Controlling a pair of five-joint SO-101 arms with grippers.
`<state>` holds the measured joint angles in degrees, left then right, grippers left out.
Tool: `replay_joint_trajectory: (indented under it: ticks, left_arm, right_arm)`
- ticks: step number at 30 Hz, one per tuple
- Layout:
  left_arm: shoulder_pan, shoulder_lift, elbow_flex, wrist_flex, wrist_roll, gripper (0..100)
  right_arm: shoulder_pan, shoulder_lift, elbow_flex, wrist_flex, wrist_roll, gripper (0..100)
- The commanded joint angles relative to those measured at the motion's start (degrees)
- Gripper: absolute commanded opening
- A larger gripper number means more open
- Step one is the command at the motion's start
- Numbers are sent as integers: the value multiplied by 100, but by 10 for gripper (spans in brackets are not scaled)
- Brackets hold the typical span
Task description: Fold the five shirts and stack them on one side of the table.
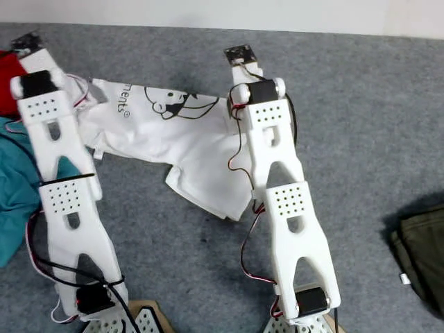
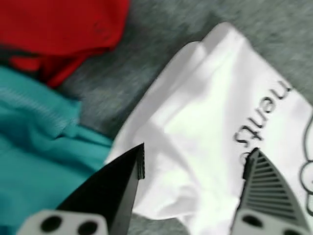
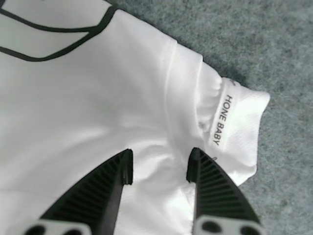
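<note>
In the high view, the white shirt (image 1: pixel 173 139) lies rumpled on the grey table (image 1: pixel 361 104), far and left of centre, between the left arm (image 1: pixel 62 194) and the right arm (image 1: pixel 284 201). A teal shirt (image 1: pixel 17 187) and a red shirt (image 1: pixel 7 83) sit at the left edge, and a dark olive garment (image 1: pixel 423 250) at the right edge. In the left wrist view, the left gripper (image 2: pixel 193 166) hangs with jaws apart over the white shirt's (image 2: pixel 205 112) left edge, with the teal shirt (image 2: pixel 39 147) just beside it. In the right wrist view, the right gripper (image 3: pixel 159 164), jaws parted and holding nothing, is above the shirt's (image 3: pixel 88 98) right edge by a sewn label (image 3: pixel 221 120). Closing here, the left jaws could snag the teal cloth too, or either gripper could pinch only the top layer, so the fold would drag crooked.
</note>
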<state>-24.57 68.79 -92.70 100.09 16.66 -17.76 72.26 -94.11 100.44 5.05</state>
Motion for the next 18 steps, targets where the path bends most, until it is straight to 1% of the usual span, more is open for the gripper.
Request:
replay_joint_trajectory:
  ticks: [1,4,7,10,16,18]
  left_arm:
    - [-418,-470,286,193,62,265]
    - [-488,-470,514,193,53,249]
    - [-462,-479,804,202,-246,260]
    - [-444,-716,989,220,-281,264]
    - [-303,-1991,2413,202,-281,264]
    - [-268,-2440,3020,202,-281,264]
  right_arm:
    - [57,-462,-716,75,79,196]
    - [22,-462,-716,75,97,196]
    - [-31,-462,-708,84,97,196]
    - [-57,-523,-690,84,97,196]
    - [-48,-919,-602,92,70,196]
    - [-48,-1130,-110,101,70,196]
